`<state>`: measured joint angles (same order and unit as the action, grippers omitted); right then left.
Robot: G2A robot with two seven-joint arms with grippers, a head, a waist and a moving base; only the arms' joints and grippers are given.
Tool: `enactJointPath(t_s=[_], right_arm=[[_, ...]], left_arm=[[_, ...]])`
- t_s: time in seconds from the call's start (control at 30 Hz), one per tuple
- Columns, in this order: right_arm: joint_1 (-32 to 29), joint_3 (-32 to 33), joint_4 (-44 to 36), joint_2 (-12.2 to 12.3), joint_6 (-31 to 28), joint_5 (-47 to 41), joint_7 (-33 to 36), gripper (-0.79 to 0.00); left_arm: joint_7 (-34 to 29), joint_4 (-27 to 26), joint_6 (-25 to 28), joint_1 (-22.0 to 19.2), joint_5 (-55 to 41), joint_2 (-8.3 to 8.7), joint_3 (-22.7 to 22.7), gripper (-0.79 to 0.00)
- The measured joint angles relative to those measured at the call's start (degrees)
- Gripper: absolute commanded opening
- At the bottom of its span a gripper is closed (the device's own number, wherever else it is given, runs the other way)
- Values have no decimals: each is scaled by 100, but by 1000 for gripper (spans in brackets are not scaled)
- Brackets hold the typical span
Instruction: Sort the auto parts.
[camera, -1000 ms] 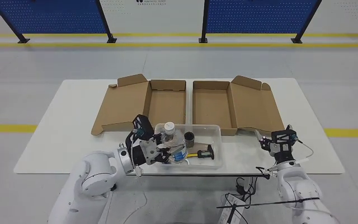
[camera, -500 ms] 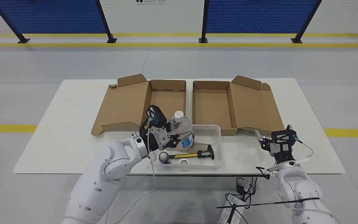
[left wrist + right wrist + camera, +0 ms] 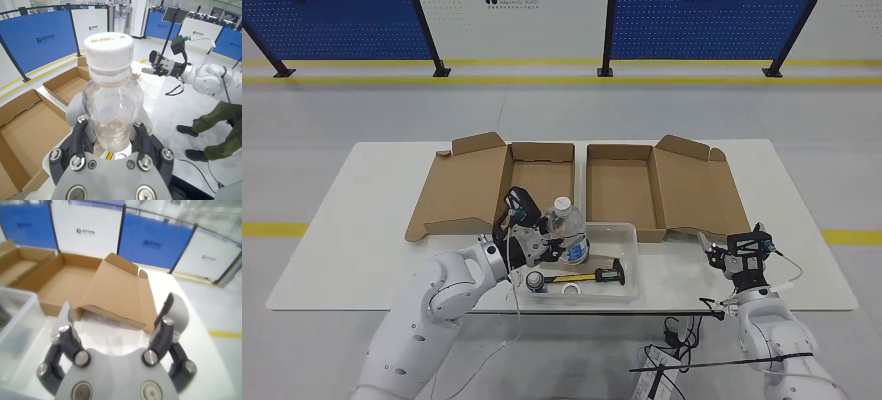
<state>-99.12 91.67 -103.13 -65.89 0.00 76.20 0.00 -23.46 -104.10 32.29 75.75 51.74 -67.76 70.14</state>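
Left hand [image 3: 110, 124] clamps tight around the clear bottle [image 3: 111, 98], white cap up, above the clear bin [image 3: 628, 266]. Right hand [image 3: 118, 303] gapes wide over the tabletop [image 3: 352, 230].

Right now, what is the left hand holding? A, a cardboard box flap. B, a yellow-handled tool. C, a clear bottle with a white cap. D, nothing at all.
C: in the left wrist view the left hand has its fingers closed against both sides of the clear bottle, which stands upright with its white cap on top.
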Motion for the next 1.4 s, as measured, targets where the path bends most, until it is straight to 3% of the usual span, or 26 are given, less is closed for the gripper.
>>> enactJointPath(t_s=[0.43, 0.9, 1.4], right_arm=[[0, 0, 0, 0, 0, 0, 0, 0], [0, 0, 0, 0, 0, 0, 0, 0], [0, 0, 0, 0, 0, 0, 0, 0]], left_arm=[[50, 153, -327, -265, 438, 33, 178, -785], [583, 1110, -1715, -983, 1487, -100, -232, -785], [935, 2047, -2799, -1343, 1362, -303, -578, -785]])
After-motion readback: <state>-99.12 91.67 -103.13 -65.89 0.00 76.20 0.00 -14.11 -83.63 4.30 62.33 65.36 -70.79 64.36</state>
